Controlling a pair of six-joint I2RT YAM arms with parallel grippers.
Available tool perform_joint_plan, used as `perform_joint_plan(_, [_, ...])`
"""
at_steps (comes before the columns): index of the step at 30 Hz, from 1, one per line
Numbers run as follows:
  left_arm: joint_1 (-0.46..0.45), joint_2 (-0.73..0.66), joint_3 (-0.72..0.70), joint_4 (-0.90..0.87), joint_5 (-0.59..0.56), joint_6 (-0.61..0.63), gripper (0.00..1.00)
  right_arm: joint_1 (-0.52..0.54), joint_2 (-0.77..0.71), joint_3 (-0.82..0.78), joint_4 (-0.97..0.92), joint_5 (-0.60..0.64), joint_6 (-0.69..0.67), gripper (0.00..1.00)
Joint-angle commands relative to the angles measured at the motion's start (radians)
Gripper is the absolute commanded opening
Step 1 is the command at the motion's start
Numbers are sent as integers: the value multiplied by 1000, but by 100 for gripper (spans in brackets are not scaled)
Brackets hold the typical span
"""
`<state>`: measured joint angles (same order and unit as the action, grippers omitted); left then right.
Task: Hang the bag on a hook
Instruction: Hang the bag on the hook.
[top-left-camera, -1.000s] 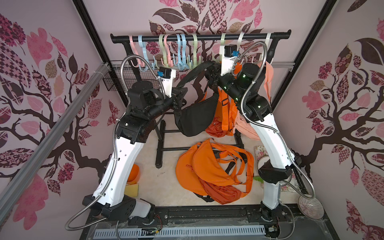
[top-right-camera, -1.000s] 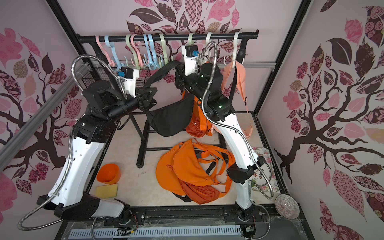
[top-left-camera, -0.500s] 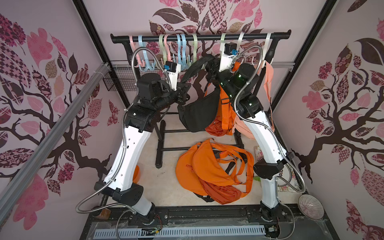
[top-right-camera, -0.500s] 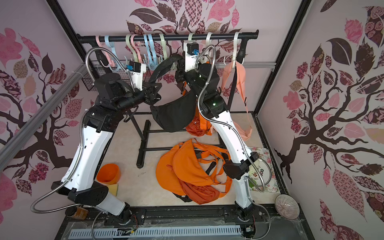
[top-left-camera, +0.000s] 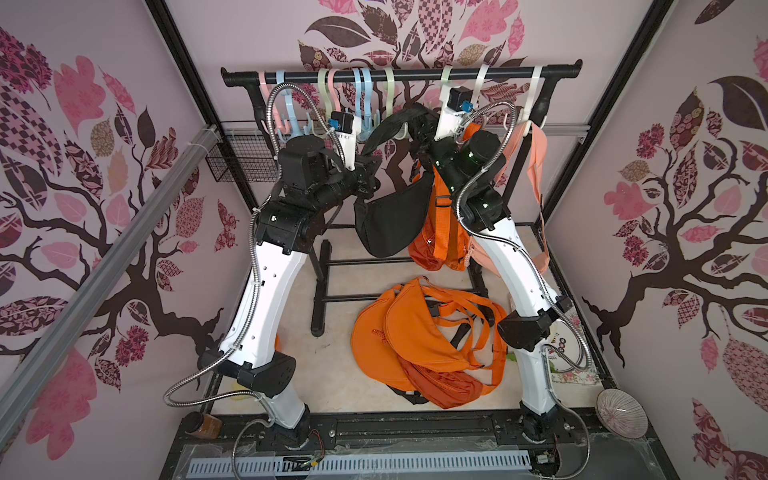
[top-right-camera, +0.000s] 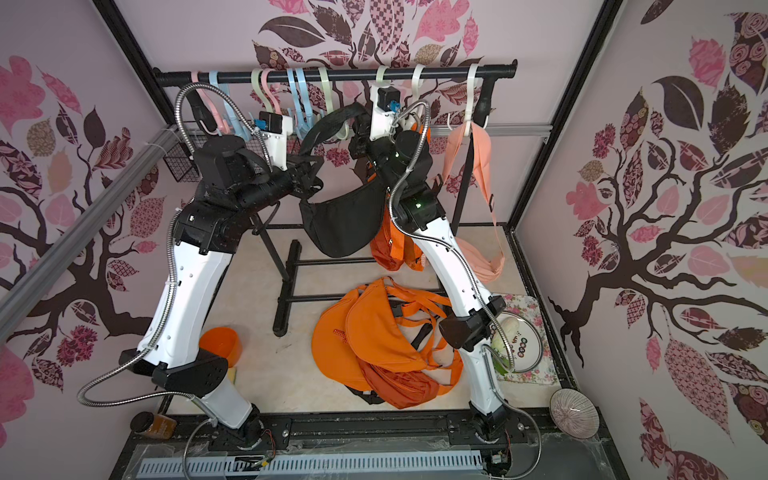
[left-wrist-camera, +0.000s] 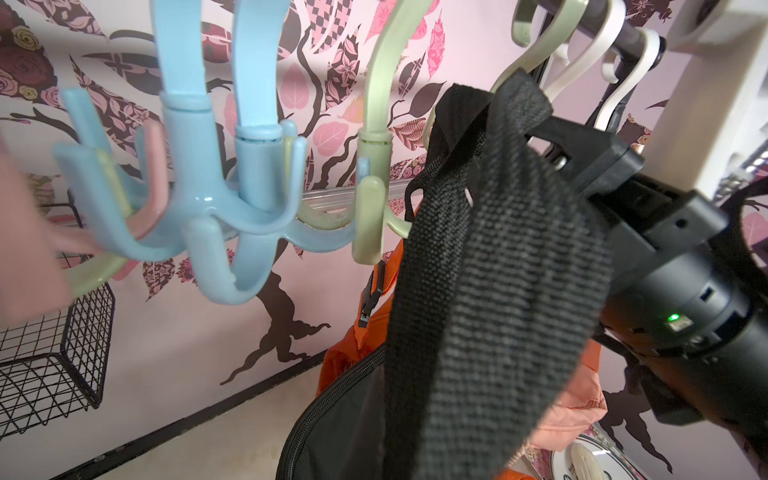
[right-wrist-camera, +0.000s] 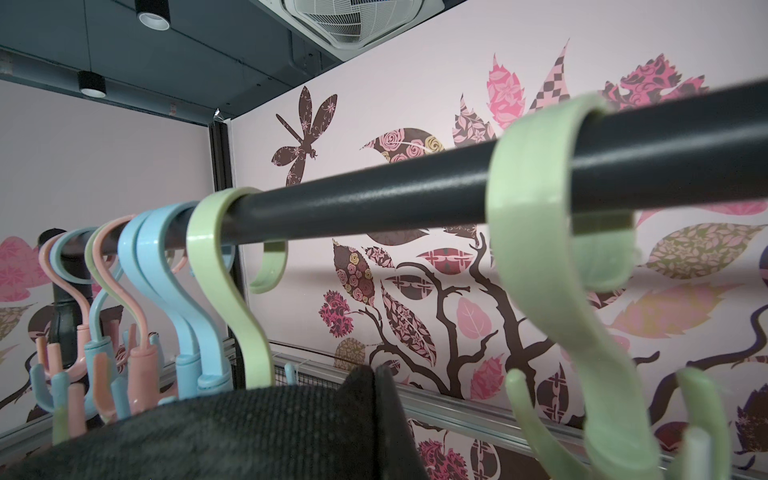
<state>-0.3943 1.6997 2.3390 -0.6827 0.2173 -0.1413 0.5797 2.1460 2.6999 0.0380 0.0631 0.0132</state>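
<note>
A black bag (top-left-camera: 388, 220) hangs in the air between my two arms, its webbing strap (top-left-camera: 384, 129) arching up under the black rail (top-left-camera: 415, 74). My left gripper (top-left-camera: 369, 183) is shut on the strap close to the bag's end. My right gripper (top-left-camera: 419, 124) is shut on the strap's upper part, just below the rail. In the left wrist view the strap (left-wrist-camera: 498, 270) covers my own jaws and sits beside a green hook (left-wrist-camera: 370, 199). The right wrist view shows the pinched strap (right-wrist-camera: 249, 432) between two green hooks, one of them close by (right-wrist-camera: 540, 291).
Pastel hooks (top-left-camera: 361, 104) crowd the rail's left half. An orange bag (top-left-camera: 444, 237) and a peach bag (top-left-camera: 536, 162) hang at the right. Orange bags (top-left-camera: 415, 340) lie piled on the floor. A wire basket (top-left-camera: 241, 166) is fixed at the back left, and the rack's base bars (top-left-camera: 322, 286) cross the floor.
Both arms have risen and reached toward the rail, lifting the black bag with them. The strap's loop now sits up among the hooks. Both grips are unchanged.
</note>
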Motion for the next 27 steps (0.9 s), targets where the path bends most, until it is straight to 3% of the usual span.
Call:
perform_joint_plan(1, [8, 29, 60, -11, -15, -14, 0, -30, 49, 48, 73, 13, 31, 0])
perform_joint_plan(5, [8, 36, 25, -12, -13, -22, 0, -33, 64, 39, 5, 0, 19, 0])
perform_joint_plan(10, [8, -26, -138, 47, -29, -23, 0, -33, 16, -52, -76, -33, 17, 0])
perform_joint_plan(15, [8, -59, -231, 73, 8, -35, 0, -33, -143, -334, 4, -82, 47, 0])
perform_joint_plan(22, [8, -65, -264, 50, 51, -43, 0, -33, -314, -589, 48, -81, 38, 2])
perform_joint_plan(27, [8, -99, -323, 87, 75, -68, 27, -33, -426, -704, 58, 9, 18, 8])
